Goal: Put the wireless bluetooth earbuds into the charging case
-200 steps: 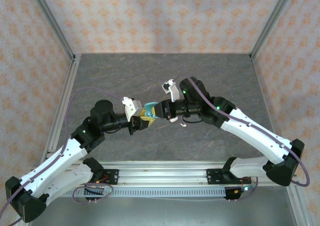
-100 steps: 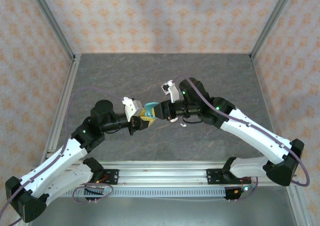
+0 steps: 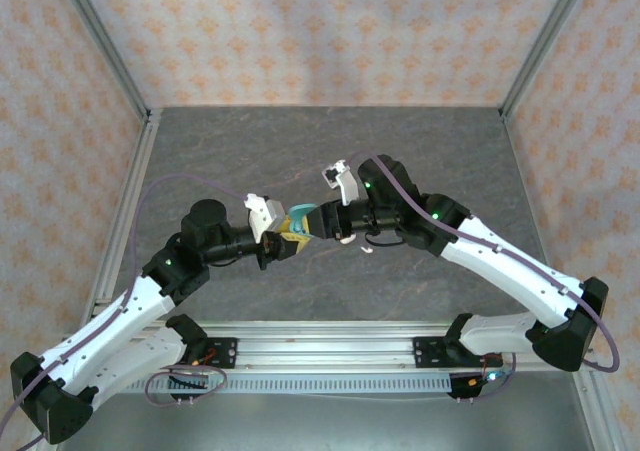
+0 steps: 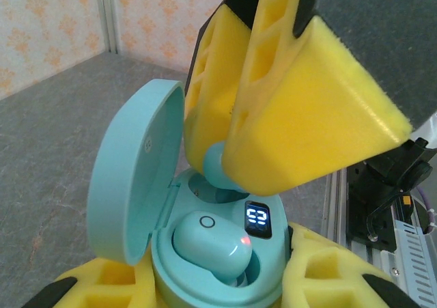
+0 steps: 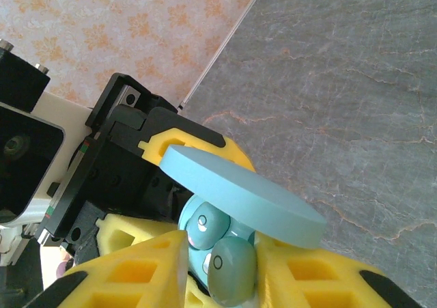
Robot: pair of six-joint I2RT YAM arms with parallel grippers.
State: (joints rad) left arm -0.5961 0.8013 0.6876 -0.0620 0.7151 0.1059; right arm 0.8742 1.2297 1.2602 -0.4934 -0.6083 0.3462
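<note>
My left tool clamps teal case at frame centre, over tabletop; lid open. First earbud seated in near socket, red light on. My right tool flanks second earbud at far socket; clamped or loose, cannot tell. Left to do: seat it, shut lid.

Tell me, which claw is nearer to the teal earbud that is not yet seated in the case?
Right. The right claw has this earbud between its fingers. The left claw is below it, gripping the open case from both sides.
</note>
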